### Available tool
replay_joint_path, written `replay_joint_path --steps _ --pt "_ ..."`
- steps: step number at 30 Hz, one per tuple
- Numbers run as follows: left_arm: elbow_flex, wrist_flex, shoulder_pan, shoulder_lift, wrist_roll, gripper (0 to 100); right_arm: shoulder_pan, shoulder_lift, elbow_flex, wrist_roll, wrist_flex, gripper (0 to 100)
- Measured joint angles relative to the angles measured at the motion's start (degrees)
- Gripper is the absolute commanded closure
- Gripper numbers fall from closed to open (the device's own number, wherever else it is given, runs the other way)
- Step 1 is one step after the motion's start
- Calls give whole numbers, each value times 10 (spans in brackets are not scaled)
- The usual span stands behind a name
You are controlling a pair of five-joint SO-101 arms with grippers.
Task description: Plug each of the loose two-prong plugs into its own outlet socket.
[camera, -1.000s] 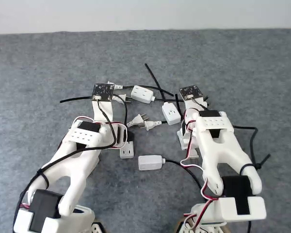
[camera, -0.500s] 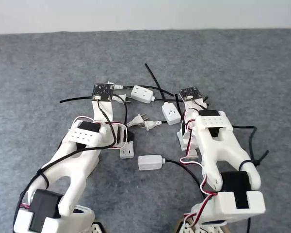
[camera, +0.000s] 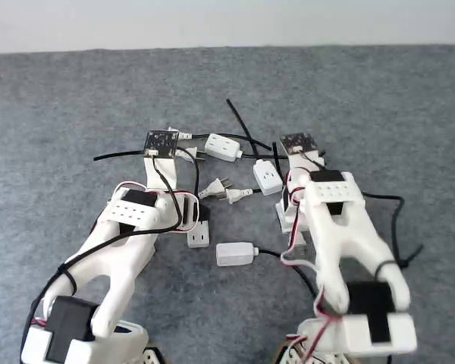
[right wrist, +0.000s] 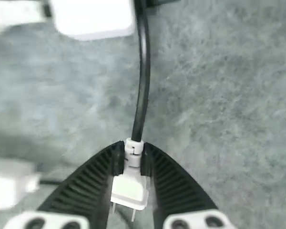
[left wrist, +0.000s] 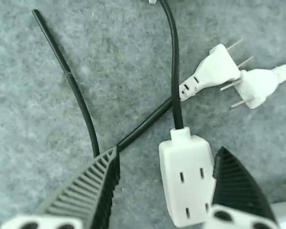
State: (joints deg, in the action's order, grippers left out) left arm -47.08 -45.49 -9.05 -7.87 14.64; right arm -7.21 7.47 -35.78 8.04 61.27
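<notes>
Left gripper (left wrist: 169, 151): spread wide and low over the counter (camera: 76, 114), with one black ribbed finger on each side of a white socket block (left wrist: 186, 183); it grips nothing.
Socket block: lies flat with its slots facing up and a black cord leaving its far end. In the high view it sits left of centre in the lower half, at the tip of the left arm.
Right gripper (right wrist: 132, 148): pressed together on a white held plug (right wrist: 128, 188), pinching its body where the cord enters. In the high view this arm's tip is right of centre.
Held plug: its two prongs point back toward the wrist, and its black cord runs straight out from the fingertips.
Loose plugs: a first plug (left wrist: 212, 71) and a second plug (left wrist: 257, 86), both white, lie just beside each other at the centre of the high view.
Other sockets: an upper socket (camera: 222, 147) above centre, a middle socket (camera: 267, 177) just right of centre, and a lower socket (camera: 236, 254) below centre.
Counter: grey and carpet-like, with black cords crossing its upper middle.
</notes>
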Motion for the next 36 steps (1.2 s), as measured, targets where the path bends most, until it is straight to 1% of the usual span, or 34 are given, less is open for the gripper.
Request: replay_joint_path --steps 4,7,10,11,13,16,17,18,22,25,32,36 --pt "0 0 15 0 0 705 -47 136 0 -6 69 991" --pt "0 0 15 0 0 705 -86 230 0 -6 98 991" --pt "0 0 15 0 0 712 -121 279 10 4 121 991" --pt "0 0 15 0 0 730 -138 289 11 8 125 991" --pt "0 0 15 0 -2 802 -169 305 11 11 126 991" --pt "1 1 11 0 -22 967 -210 316 11 14 126 991" --pt "1 3 8 -1 -29 994 -226 317 11 14 126 991" --pt "4 4 4 -1 -39 985 -237 318 11 15 125 991" --pt "5 3 -12 -1 -79 986 -247 318 11 15 112 991" --pt "5 3 -23 -1 -86 986 -249 318 11 15 98 991" --pt "-6 3 -34 -1 -129 986 -249 318 -19 15 37 991" --pt "-8 4 -42 -4 -158 985 -249 318 -23 15 28 991"
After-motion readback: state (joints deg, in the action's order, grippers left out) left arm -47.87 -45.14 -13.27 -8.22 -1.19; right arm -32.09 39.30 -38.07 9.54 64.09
